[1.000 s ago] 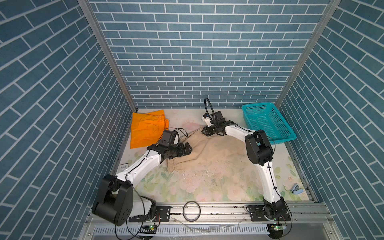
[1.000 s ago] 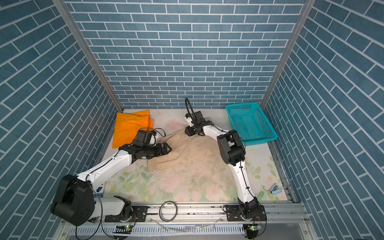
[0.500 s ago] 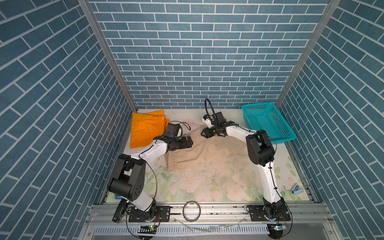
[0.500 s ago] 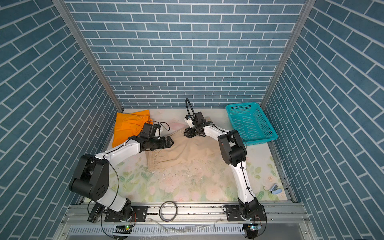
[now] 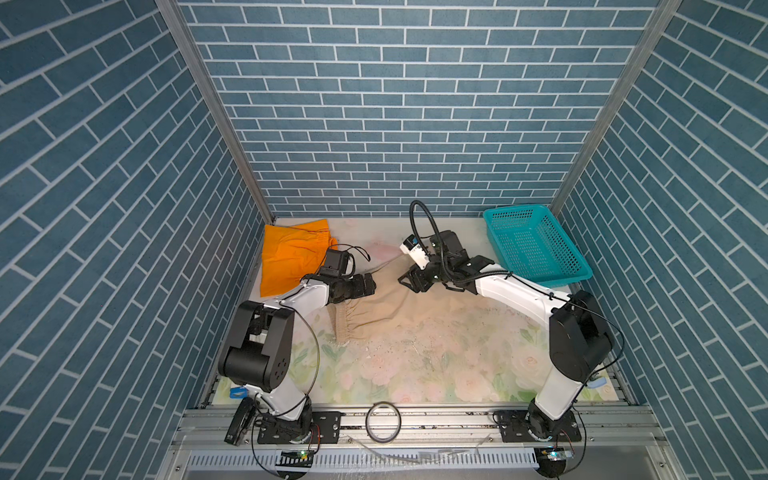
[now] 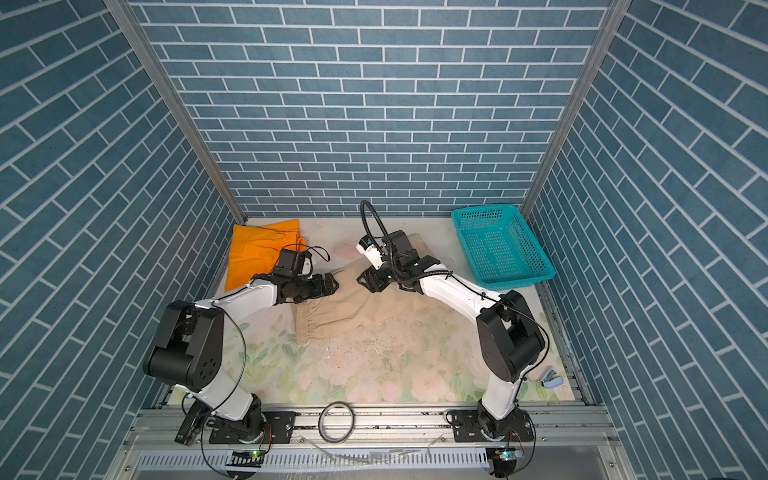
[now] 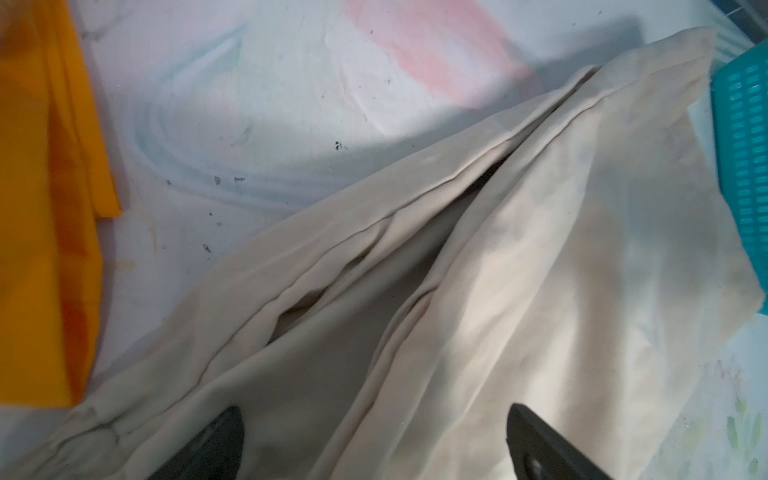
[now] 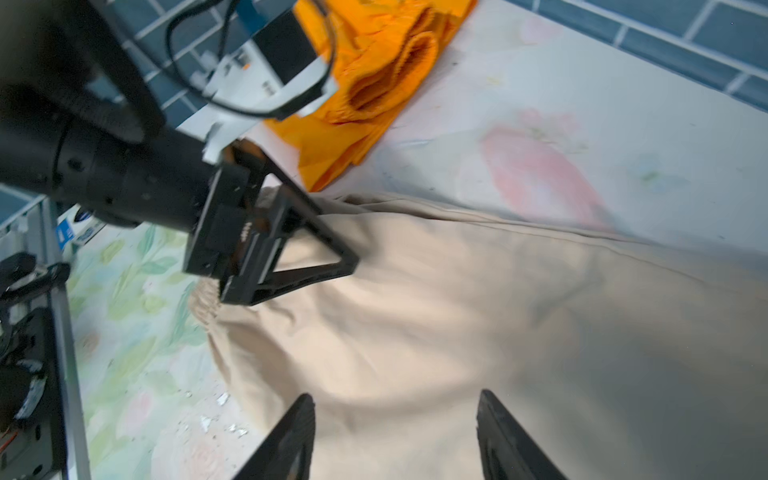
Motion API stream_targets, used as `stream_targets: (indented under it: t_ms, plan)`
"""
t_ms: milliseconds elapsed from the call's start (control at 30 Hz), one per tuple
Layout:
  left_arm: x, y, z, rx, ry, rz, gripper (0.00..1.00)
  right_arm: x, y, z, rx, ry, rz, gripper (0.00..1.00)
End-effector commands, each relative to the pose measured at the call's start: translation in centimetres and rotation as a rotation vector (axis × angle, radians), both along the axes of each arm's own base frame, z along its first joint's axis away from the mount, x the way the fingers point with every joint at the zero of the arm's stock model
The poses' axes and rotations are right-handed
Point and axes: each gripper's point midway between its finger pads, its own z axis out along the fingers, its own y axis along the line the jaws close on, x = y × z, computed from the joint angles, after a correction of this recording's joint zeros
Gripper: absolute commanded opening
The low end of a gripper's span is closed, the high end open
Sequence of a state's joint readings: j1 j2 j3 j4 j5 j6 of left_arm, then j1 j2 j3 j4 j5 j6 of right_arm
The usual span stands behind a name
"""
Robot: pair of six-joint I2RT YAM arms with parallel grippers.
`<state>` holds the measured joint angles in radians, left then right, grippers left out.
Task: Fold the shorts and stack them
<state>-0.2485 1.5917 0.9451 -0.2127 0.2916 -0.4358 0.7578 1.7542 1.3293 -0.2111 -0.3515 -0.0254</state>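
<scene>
The beige shorts (image 5: pixel 386 307) (image 6: pixel 349 309) lie rumpled mid-table, with the gathered waistband toward the front left. The orange shorts (image 5: pixel 291 253) (image 6: pixel 257 253) lie folded in the back left corner. My left gripper (image 5: pixel 370 282) (image 7: pixel 374 411) hovers open over the beige cloth (image 7: pixel 519 270), its dark fingers (image 7: pixel 216 444) wide apart with only fabric below. My right gripper (image 5: pixel 409 282) (image 8: pixel 395 399) faces it from the right, partly open high over the beige shorts (image 8: pixel 457 311), nothing pinched. The right wrist view shows the left gripper (image 8: pixel 291 249) and the orange shorts (image 8: pixel 374 83).
A teal perforated basket (image 5: pixel 536 245) (image 6: pixel 498 249) (image 7: pixel 744 145) stands at the back right, just clear of the beige cloth's far corner. A black ring (image 5: pixel 382 424) lies on the front rail. A small blue object (image 6: pixel 550 378) sits at the front right edge. Brick walls enclose three sides.
The left arm has drawn its elbow in and shifted its gripper slightly toward the back over the beige shorts. The right gripper's jaws have spread wider and come a little forward.
</scene>
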Motion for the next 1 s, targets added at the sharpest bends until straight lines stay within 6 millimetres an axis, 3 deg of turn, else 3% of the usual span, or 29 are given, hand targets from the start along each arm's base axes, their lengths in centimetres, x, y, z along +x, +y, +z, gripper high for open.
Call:
stream_targets:
  t_ms: [0,133,267,367,567,700,900,967]
  plan:
    - [0.2,1.5,7.2,0.054,-0.130,0.030,1.00,-3.0,1.4,-0.8,-0.052,-0.056,0.104,0.63]
    - [-2.4,6.9,11.7,0.165,-0.167,0.154,1.00,-6.4,4.7,-0.7,-0.042,-0.137,0.189,0.63]
    - [-5.6,12.4,12.8,0.131,-0.170,0.305,1.00,-9.8,8.1,-3.0,-0.127,-0.222,0.290,0.64]
    - [-7.4,15.0,13.1,0.106,-0.179,0.386,1.00,-11.6,10.2,-5.1,-0.190,-0.278,0.349,0.66]
    - [-9.5,17.4,12.4,0.102,-0.145,0.490,1.00,-12.5,13.4,-8.3,-0.300,-0.441,0.365,0.69]
    - [-9.5,17.0,11.5,0.046,-0.130,0.484,1.00,-11.4,14.3,-11.2,-0.440,-0.563,0.343,0.70]
    - [-9.3,16.7,10.8,0.019,-0.110,0.477,1.00,-10.5,14.9,-11.3,-0.459,-0.652,0.302,0.71]
    - [-9.3,16.6,10.5,0.011,-0.103,0.482,1.00,-10.2,14.7,-13.0,-0.498,-0.666,0.312,0.71]
